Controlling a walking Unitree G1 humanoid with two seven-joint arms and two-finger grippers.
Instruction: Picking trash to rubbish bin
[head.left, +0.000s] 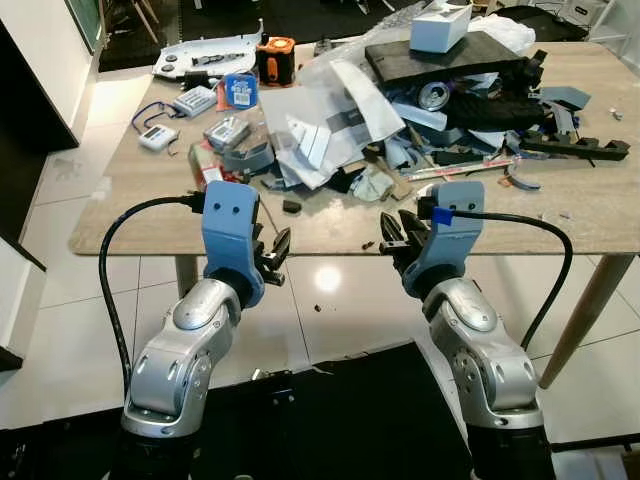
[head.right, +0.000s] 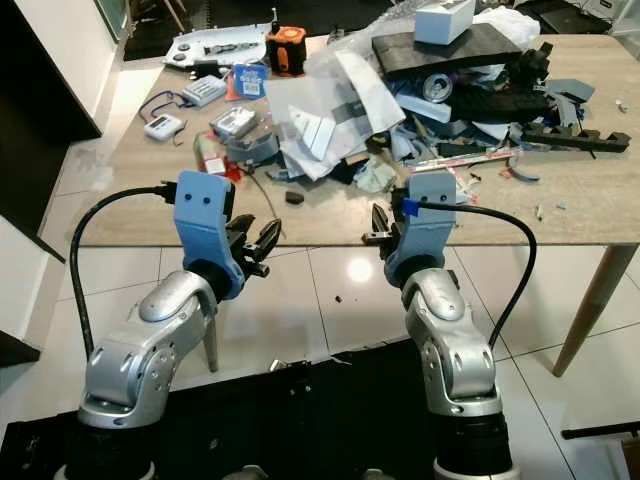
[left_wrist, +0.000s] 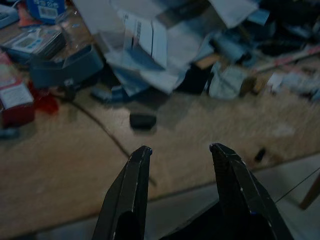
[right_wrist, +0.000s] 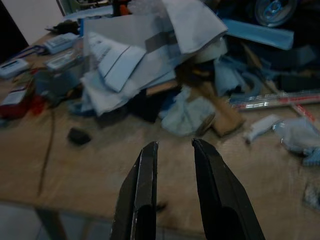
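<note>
**Operator:** Clutter covers the far half of the pale wood-grain counter (head.left: 130, 215); from my seat I see a heap of white and clear plastic bags and paper sheets (head.left: 325, 120) near its middle, with a flat black slab (head.left: 445, 60) resting on the heap and a white cardboard box (head.left: 440, 25) on top of that.

**Observer:** Where are the arms?

**Operator:** Both are raised at the near edge; my left gripper (head.left: 272, 252) hangs just short of the counter edge, its two black fingers (left_wrist: 127, 190) spread apart with nothing between them; my right gripper (head.left: 400, 240) sits level with it over the edge, fingers (right_wrist: 142, 195) parted more narrowly, also holding nothing.

**Observer:** And the trash itself?

**Operator:** It lies ahead of both grippers, not touched by either; a small dark block (left_wrist: 142, 120) sits alone on bare wood between the left gripper and the heap; a crumpled pale-green scrap (right_wrist: 187, 115) lies at the heap's near edge in front of the right gripper; a long black notched strip (head.left: 575, 147) lies toward the right side.

**Observer:** Anything on the left?

**Operator:** A blue packet (head.left: 240, 90), an orange and black tool (head.left: 277, 60) and small grey devices with cables (head.left: 160, 135); below the counter is glossy white tiled floor (head.left: 330, 300).
</note>
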